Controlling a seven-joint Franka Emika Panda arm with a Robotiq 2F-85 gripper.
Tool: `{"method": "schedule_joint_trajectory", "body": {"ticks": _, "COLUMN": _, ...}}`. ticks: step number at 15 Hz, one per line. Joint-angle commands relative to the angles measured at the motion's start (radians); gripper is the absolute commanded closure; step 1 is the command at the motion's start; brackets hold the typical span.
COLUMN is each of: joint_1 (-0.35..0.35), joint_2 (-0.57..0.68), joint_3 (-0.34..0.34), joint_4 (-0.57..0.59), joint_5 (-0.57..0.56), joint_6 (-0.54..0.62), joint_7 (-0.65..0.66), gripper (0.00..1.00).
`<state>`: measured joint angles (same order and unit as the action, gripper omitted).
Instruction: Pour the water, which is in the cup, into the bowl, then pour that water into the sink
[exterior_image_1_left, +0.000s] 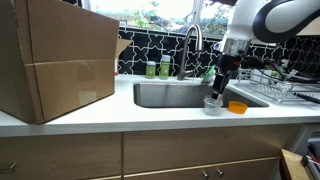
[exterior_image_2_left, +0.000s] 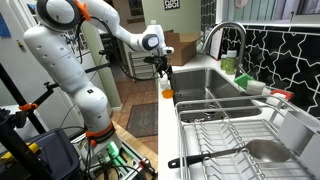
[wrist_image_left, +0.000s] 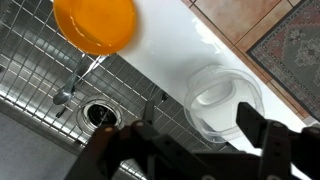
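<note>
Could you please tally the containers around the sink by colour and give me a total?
Orange: 1, the small round shallow plastic bowl.
Clear: 1, the see-through plastic tumbler.
Green: 2, the bottles behind the steel sink.
Total: 4.

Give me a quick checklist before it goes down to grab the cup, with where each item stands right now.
1. Gripper open: ok.
2. Cup upright: ok.
3. Cup centred between the fingers: not ok; in the wrist view it sits toward one finger.
4. Bowl upright, apart from the cup: ok.
5. Water in the cup: cannot tell.
6. Sink right beside the bowl: ok.
</note>
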<state>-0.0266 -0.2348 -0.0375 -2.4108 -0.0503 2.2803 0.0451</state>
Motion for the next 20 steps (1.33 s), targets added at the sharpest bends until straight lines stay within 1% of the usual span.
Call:
{"method": "schedule_joint_trajectory", "body": {"ticks": 1, "joint_1": -0.015, "joint_2": -0.074, "joint_3": 0.005, "joint_4": -0.029, "joint_5": -0.016, "joint_6": -0.009, "joint_7": 0.007, "gripper": 0.00}}
{"method": "schedule_joint_trajectory", "body": {"ticks": 6, "joint_1": -0.056, "joint_2": -0.200, "joint_3": 0.024, "joint_4": -0.060, "joint_5": -0.108, "joint_6": -0.045, "joint_7": 0.066, "gripper": 0.00}}
{"method": "schedule_joint_trajectory", "body": {"ticks": 9, "joint_1": -0.099, "joint_2": -0.263, "joint_3": 0.049, "joint_4": -0.077, "joint_5": -0.198, "joint_6": -0.078, "joint_7": 0.139, "gripper": 0.00}}
{"method": "schedule_joint_trajectory", "body": {"ticks": 11, "joint_1": -0.127, "joint_2": -0.283, "joint_3": 0.083, "joint_4": -0.083, "joint_5": -0.272, "joint_6": -0.091, "joint_7": 0.201, "gripper": 0.00}}
{"method": "schedule_joint_trajectory", "body": {"ticks": 12, "joint_1": -0.154, "joint_2": -0.270, "joint_3": 0.126, "joint_4": -0.077, "joint_5": -0.341, "joint_6": -0.076, "joint_7": 0.286, "gripper": 0.00}}
{"method": "schedule_joint_trajectory", "body": {"ticks": 13, "joint_1": -0.111, "joint_2": -0.248, "joint_3": 0.065, "joint_4": -0.049, "joint_5": -0.257, "joint_6": -0.076, "joint_7": 0.181, "gripper": 0.00}}
{"method": "schedule_joint_trajectory", "body": {"ticks": 15, "joint_1": -0.128, "joint_2": -0.256, "joint_3": 0.100, "joint_4": -0.055, "joint_5": -0.310, "joint_6": -0.077, "joint_7": 0.249, "gripper": 0.00}}
{"method": "schedule_joint_trajectory", "body": {"ticks": 17, "joint_1": -0.132, "joint_2": -0.255, "joint_3": 0.112, "joint_4": -0.056, "joint_5": -0.321, "joint_6": -0.077, "joint_7": 0.266, "gripper": 0.00}}
{"method": "schedule_joint_trajectory", "body": {"ticks": 18, "joint_1": -0.134, "joint_2": -0.255, "joint_3": 0.112, "joint_4": -0.056, "joint_5": -0.322, "joint_6": -0.077, "joint_7": 0.267, "gripper": 0.00}}
{"method": "schedule_joint_trajectory", "body": {"ticks": 20, "joint_1": -0.143, "joint_2": -0.245, "joint_3": 0.084, "joint_4": -0.055, "joint_5": -0.308, "joint_6": -0.073, "joint_7": 0.248, "gripper": 0.00}}
